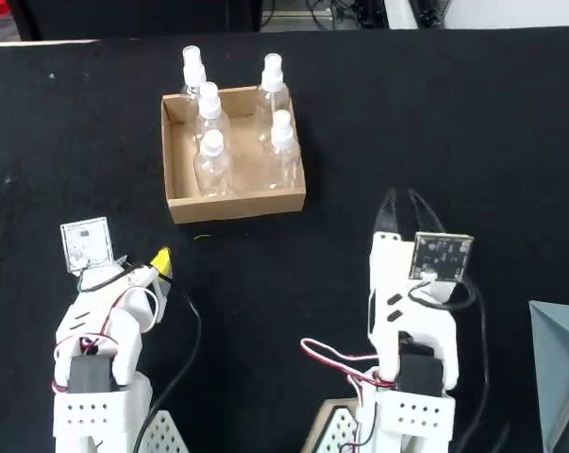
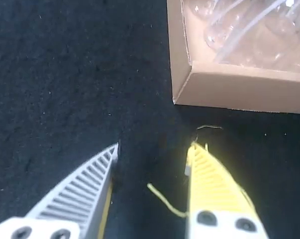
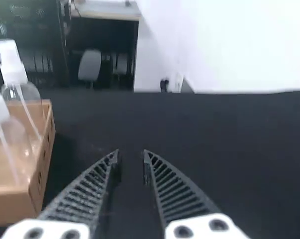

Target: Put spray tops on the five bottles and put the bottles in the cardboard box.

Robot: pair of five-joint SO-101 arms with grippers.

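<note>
Both tools are empty, so here's where it stands as far as I can tell. The left tool (image 2: 153,148) is partly open with nothing in it, hanging low over the black table (image 1: 473,123) just short of a front corner of the cardboard box (image 1: 237,205). The right tool (image 3: 130,153) is only open a crack, also holding nothing, and it sits well off to the side of the box, closer to the arm bases.

At the box I count five clear bottles (image 1: 212,165), and every one has a white spray top (image 1: 209,94) on it. Three are clearly standing inside the walls. The two at the far side look like they're in as well, but their tops stick out past the back rim in the high view, so I can't swear to it.

My read: capping is done and boxing is done, or very nearly.
</note>
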